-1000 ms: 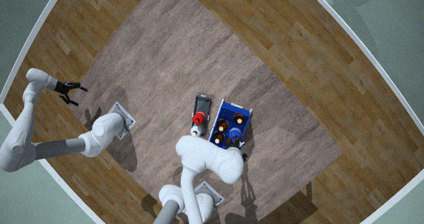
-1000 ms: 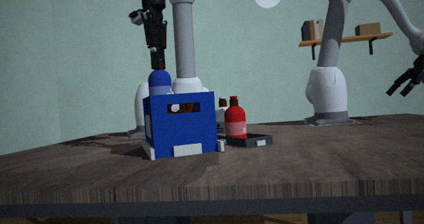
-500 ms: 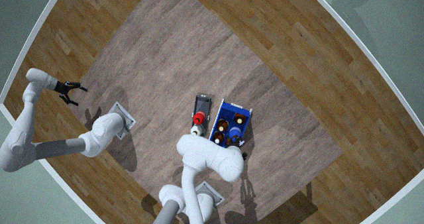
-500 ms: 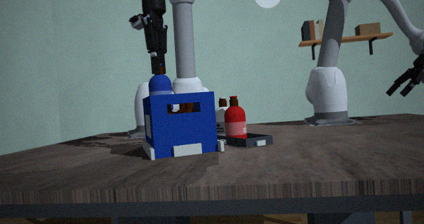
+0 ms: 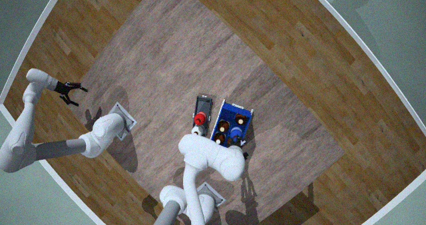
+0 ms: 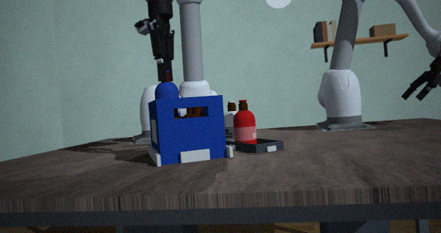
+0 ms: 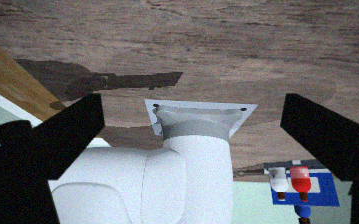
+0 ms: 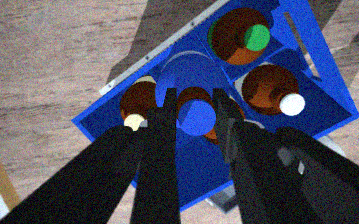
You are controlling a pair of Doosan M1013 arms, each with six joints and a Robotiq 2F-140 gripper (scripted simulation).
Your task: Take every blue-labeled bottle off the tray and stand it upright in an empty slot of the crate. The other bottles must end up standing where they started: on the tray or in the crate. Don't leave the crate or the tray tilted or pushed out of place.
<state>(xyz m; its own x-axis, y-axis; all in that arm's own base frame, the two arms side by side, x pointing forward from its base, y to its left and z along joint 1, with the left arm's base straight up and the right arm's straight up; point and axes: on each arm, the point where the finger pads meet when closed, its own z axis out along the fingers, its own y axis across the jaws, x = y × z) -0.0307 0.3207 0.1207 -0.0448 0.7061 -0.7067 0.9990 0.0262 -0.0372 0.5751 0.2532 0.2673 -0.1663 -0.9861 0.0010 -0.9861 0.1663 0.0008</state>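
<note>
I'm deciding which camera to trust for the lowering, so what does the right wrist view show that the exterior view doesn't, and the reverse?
Only the right wrist view: the green cap of a brown bottle, and the crate's inside from above, with the blue bottle's cap between the right gripper's fingers.

Only the exterior view: the red bottle and white bottle at the tray, the left gripper, and the wall shelf.

Both: the crate, the blue bottle and the right gripper.

Wood-grained tabletop [image 5: 166, 52] [image 6: 310, 167] [image 7: 230, 45] [image 8: 40, 65], brown glass-like bottles [image 5: 223, 126] [image 8: 270, 90]
</note>
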